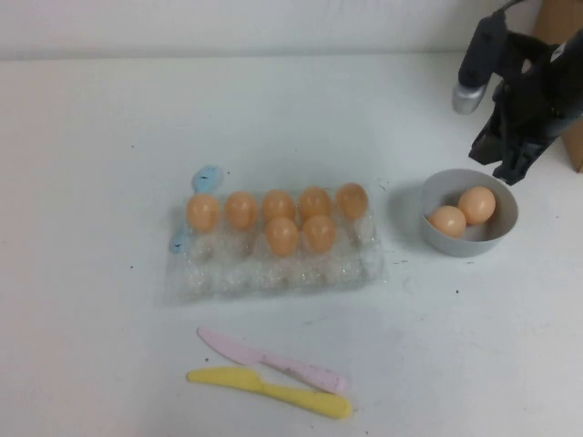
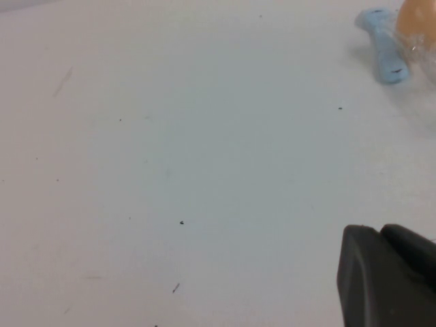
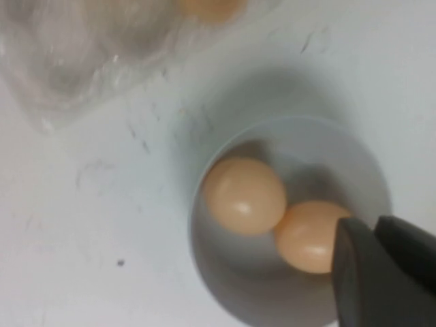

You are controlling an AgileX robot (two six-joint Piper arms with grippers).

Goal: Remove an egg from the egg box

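The egg box (image 1: pixel 273 273), a clear crinkly plastic tray, lies mid-table with several orange-tan eggs in its far cups, one of them the egg (image 1: pixel 281 235). Two more eggs (image 1: pixel 476 204) (image 1: pixel 447 220) lie in the grey bowl (image 1: pixel 492 238) to its right. My right gripper (image 1: pixel 506 173) hangs just above the bowl's far right rim, fingers together, holding nothing. In the right wrist view its fingers (image 3: pixel 373 228) hover over the bowl's eggs (image 3: pixel 244 195). My left gripper (image 2: pixel 378 231) is shut over bare table, left of the box.
A pale blue piece (image 1: pixel 207 178) lies at the box's far left corner. A pink plastic knife (image 1: pixel 273 360) and a yellow one (image 1: pixel 273 391) lie near the front edge. A brown cardboard box (image 1: pixel 576 146) stands at the far right.
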